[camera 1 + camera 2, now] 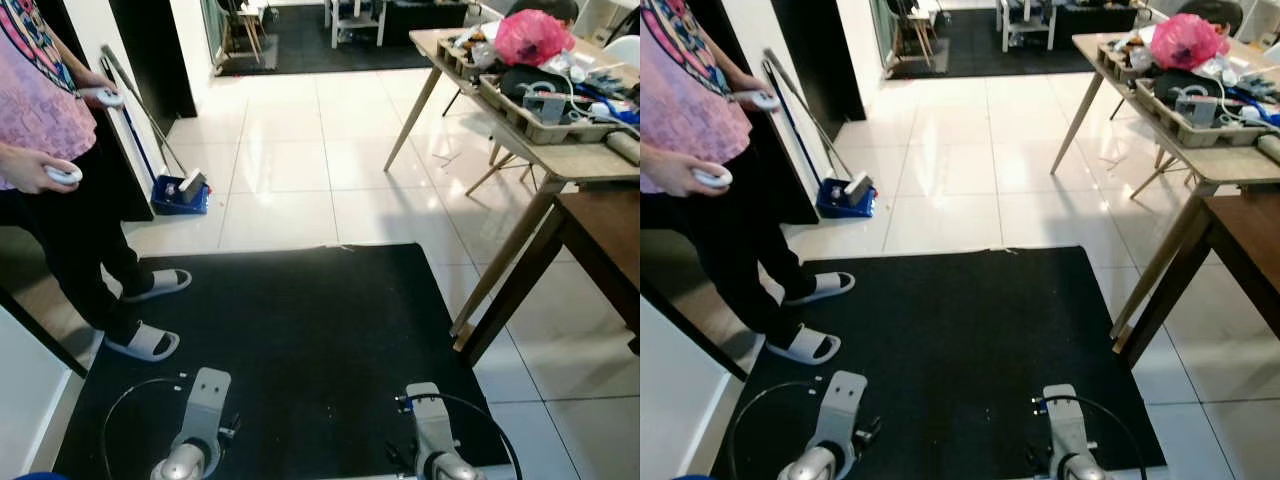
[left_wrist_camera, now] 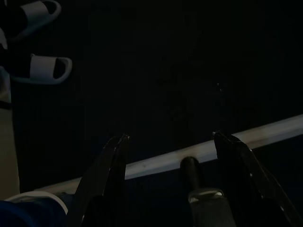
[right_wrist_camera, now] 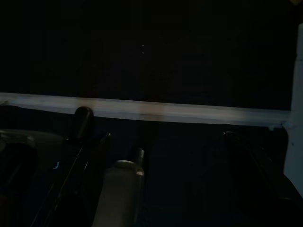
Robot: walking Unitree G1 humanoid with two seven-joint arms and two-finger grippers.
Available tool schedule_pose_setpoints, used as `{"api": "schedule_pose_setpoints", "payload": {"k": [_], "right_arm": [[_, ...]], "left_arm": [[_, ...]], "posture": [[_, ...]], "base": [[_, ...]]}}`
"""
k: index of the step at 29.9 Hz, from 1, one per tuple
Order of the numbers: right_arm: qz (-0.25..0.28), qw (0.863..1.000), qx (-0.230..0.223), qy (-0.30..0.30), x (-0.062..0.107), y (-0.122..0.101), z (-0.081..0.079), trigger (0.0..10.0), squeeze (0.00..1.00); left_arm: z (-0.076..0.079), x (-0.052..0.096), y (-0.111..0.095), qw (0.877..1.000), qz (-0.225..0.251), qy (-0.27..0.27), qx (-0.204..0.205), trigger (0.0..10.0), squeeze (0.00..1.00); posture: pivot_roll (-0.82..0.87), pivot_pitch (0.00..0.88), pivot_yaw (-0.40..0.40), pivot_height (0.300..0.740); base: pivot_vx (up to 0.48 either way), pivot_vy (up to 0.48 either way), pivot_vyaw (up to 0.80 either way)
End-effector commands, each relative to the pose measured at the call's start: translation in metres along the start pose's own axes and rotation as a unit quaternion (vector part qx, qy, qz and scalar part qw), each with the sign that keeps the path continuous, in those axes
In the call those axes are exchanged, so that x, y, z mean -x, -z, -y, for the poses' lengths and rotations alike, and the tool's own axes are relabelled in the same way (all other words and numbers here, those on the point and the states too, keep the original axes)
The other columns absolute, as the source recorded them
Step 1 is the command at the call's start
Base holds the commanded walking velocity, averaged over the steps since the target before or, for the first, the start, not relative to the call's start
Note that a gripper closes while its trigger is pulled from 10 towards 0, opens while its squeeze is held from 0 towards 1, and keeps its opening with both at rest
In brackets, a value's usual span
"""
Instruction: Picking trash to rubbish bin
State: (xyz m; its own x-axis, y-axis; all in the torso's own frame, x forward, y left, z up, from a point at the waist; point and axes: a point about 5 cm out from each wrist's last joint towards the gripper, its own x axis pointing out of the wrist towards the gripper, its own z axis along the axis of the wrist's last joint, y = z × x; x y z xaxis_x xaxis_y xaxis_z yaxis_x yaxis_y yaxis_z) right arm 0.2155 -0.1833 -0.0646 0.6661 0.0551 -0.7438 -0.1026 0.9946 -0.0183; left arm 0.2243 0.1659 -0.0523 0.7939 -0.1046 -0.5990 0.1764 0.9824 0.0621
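Claws hang idle, open, over black mat (image 1: 300,340); dustpan (image 1: 181,192) handle upright.

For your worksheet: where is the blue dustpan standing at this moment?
In the left eye view the blue dustpan sits on the white tiled floor ahead and to the robot's left, beyond the black mat, near the person's side, against the dark doorway.

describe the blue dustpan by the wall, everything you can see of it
The blue dustpan sits flat on the pale tiled floor past the black mat's far left corner. It looks like plastic, low-walled, with some light, boxy scraps inside. Long thin handles slant up from it toward the dark doorway beside the standing person.
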Motion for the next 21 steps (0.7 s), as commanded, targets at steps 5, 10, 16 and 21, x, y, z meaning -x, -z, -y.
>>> {"api": "schedule_pose_setpoints", "payload": {"k": [5, 10, 16, 21], "right_arm": [[-0.008, 1.0, -0.017, -0.005, 0.0002, 0.0053, -0.0048, 10.0, 0.0], [-0.006, 1.0, -0.016, -0.002, -0.0004, 0.0028, -0.0045, 10.0, 0.0], [-0.009, 1.0, -0.006, 0.009, -0.0003, 0.003, -0.0018, 10.0, 0.0], [0.0, 1.0, 0.015, 0.004, -0.0001, 0.0019, -0.0033, 10.0, 0.0]], "left_arm": [[-0.002, 0.0007, 0.0011, 1.0, 0.001, -0.005, 0.005, 10.0, 0.0], [-0.0023, 0.0006, 0.0005, 1.0, 0.003, -0.01, 0.005, 10.0, 0.0], [-0.002, 0.0006, 0.0006, 1.0, 0.005, -0.01, 0.007, 10.0, 0.0], [-0.0028, 0.0005, -0.0004, 1.0, 0.008, -0.011, 0.009, 10.0, 0.02]], "posture": [[-0.06, 0.071, 0.03, 0.74], [-0.06, 0.069, 0.029, 0.74], [-0.06, 0.074, 0.029, 0.74], [-0.06, 0.078, 0.028, 0.74]], "base": [[0.367, 0.0, 0.0], [0.377, 0.0, 0.0], [0.374, 0.0, 0.0], [0.357, 0.0, 0.0]]}}
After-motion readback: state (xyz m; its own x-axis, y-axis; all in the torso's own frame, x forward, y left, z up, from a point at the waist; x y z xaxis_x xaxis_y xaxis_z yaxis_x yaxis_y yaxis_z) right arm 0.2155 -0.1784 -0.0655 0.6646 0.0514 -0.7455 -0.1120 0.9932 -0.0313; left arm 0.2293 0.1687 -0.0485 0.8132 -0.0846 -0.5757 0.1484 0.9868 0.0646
